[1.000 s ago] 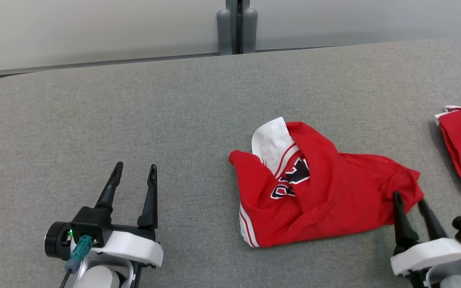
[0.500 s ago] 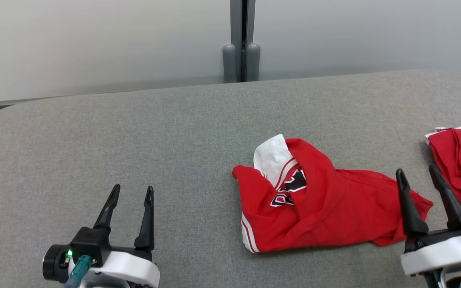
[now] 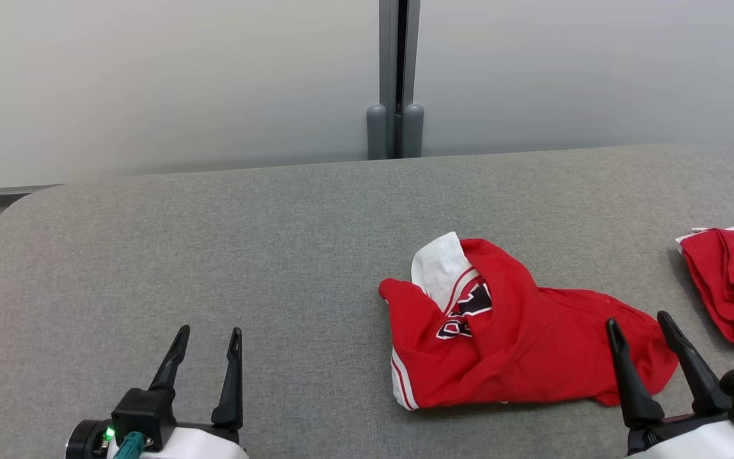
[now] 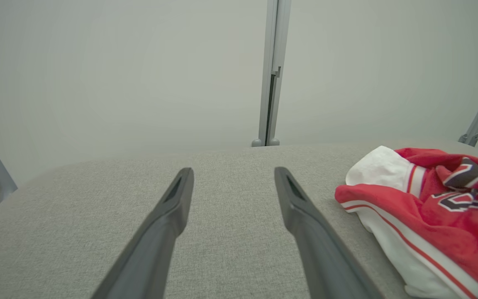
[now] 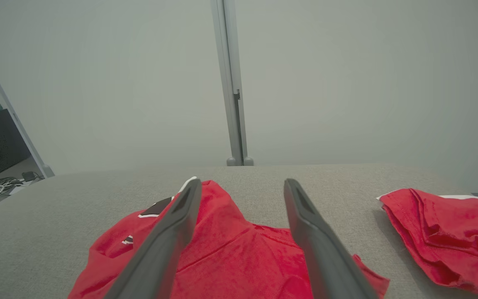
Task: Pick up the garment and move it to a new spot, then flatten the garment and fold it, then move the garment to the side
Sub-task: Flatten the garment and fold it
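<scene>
Head view: a crumpled red garment (image 3: 520, 357) with white trim and a dark printed emblem is seen lying on the grey worktop (image 3: 214, 242), right of centre and towards the near edge, with a white inner panel turned up at its far left corner. The right hand (image 3: 638, 319) is held at the garment's right end with its two dark fingers spread wide and nothing gripped between them; the cloth is not touched. The left hand (image 3: 209, 330) is held well apart from the garment, over bare worktop at the near left, likewise fully spread and empty. A second red cloth (image 3: 733, 284) is found folded at the worktop's right edge, apart from the garment. In the right wrist view, the garment is seen beneath and between the parted fingers. In the left wrist view, the garment's striped edge is shown to the right of the fingers.
</scene>
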Controlling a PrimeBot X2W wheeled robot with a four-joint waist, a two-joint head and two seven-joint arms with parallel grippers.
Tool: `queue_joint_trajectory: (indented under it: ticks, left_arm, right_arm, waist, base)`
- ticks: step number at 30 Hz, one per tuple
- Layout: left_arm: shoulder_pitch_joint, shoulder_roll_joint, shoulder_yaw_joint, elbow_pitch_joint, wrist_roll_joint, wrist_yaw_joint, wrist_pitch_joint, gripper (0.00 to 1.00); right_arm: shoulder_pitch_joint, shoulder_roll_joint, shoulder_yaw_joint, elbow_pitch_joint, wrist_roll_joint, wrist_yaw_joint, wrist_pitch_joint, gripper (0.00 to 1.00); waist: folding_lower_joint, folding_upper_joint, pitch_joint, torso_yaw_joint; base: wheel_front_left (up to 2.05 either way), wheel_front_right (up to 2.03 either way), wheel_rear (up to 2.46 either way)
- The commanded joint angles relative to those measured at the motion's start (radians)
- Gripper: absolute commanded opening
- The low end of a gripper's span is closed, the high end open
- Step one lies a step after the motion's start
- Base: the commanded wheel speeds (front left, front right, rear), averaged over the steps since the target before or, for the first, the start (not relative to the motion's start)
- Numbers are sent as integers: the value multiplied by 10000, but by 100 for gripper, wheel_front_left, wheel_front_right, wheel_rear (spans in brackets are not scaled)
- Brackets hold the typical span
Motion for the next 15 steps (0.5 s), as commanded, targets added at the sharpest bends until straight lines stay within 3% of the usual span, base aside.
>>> queue_joint_trajectory:
  ticks: [1,15]
  left_arm:
    - [55,61,-4,-45,-31,69,30,100]
    - [-145,79,-166,-136,-93,20,103,100]
  right_arm:
    - [77,-13,-56,-104,-43,0,55,100]
    - [2,52,-58,-179,62,0,141,100]
  waist:
    - [0,0,16,8]
    - [0,0,169,4]
  base:
    - [0,0,0]
    - [0,0,0]
